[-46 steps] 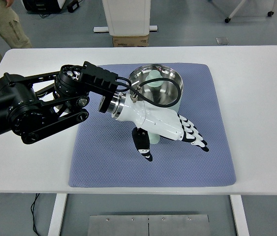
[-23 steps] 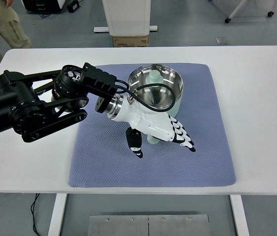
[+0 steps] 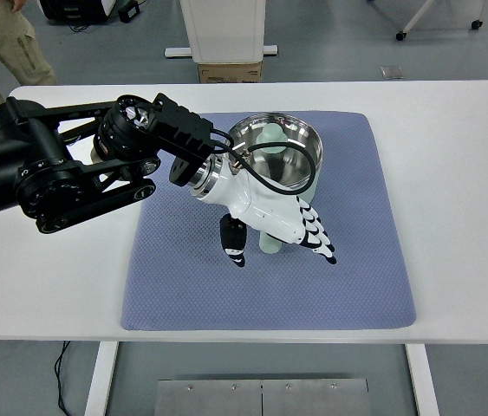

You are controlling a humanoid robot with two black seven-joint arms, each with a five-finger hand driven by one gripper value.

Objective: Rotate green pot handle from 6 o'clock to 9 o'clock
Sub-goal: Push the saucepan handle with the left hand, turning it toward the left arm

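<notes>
- White-shelled left hand (image 3: 271, 227) hangs over the pot's handle (image 3: 269, 243), thumb low on the left of it and the black-tipped fingers (image 3: 315, 237) fanned down on its right.
- It straddles the handle with the digits loosely parted, not clamped; whether any of them touches it is hidden under the palm.
- Risk one: with so loose a hold, a sweep toward 9 o'clock may let the handle slip out from between thumb and fingers, leaving the pot unturned.
- Risk two: a push on the handle could drag the whole pot (image 3: 276, 159) across the mat (image 3: 365, 260) instead of spinning it in place; the textured cloth may grip or bunch.
- Risk three: the cable (image 3: 265, 156) looped from the wrist lies over the steel rim and could snag there as the arm swings.
- Pot sits at the mat's far middle, handle pointing toward the near edge, about 6 o'clock.
- Mat lies on the worktop (image 3: 452, 173); no right arm shows.
</notes>
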